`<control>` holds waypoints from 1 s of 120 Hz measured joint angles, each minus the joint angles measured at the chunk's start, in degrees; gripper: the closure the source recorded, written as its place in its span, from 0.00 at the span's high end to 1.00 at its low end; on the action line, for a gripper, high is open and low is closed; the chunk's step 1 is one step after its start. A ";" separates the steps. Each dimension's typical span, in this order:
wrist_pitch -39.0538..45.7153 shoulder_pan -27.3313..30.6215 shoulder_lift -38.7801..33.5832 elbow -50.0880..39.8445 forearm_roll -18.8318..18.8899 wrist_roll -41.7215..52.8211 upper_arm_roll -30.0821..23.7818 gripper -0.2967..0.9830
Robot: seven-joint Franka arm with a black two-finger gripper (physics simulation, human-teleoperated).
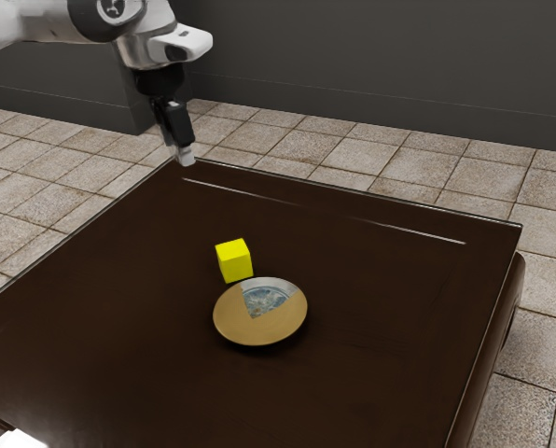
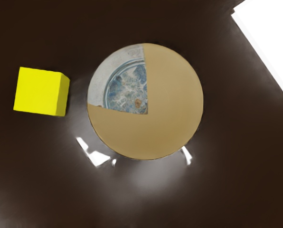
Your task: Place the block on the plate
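Observation:
My gripper (image 1: 183,157) hangs high over the table's far left part in the exterior view, well away from the block and the plate. A bright yellow block (image 1: 234,261) rests on the dark table, just beside the round plate (image 1: 255,325). In the wrist view the yellow block (image 2: 38,91) stands apart from the plate (image 2: 172,104), with a strip of table between them. The plate is tan with one blue-and-white patterned wedge, and nothing lies on it.
The dark brown glossy table (image 1: 371,299) has a raised edge. A bright white patch (image 1: 17,440) lies at the exterior view's lower left corner, and a white flat shape (image 2: 269,40) shows in the wrist view. Floor tiles and a dark wall lie beyond the table.

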 joint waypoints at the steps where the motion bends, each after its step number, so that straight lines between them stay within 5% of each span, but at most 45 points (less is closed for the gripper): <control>1: -0.22 -0.24 0.17 0.08 0.11 -0.56 0.01 0.77; 26: -4.39 -1.60 4.60 2.88 0.40 -9.68 1.39 0.77; 49: 3.93 -6.47 19.11 5.97 -5.06 -1.36 12.57 0.77; 77: 13.02 -7.41 31.38 10.05 -8.53 8.11 15.86 0.77; 120: 19.03 -8.13 33.69 10.00 -8.60 15.84 18.24 0.77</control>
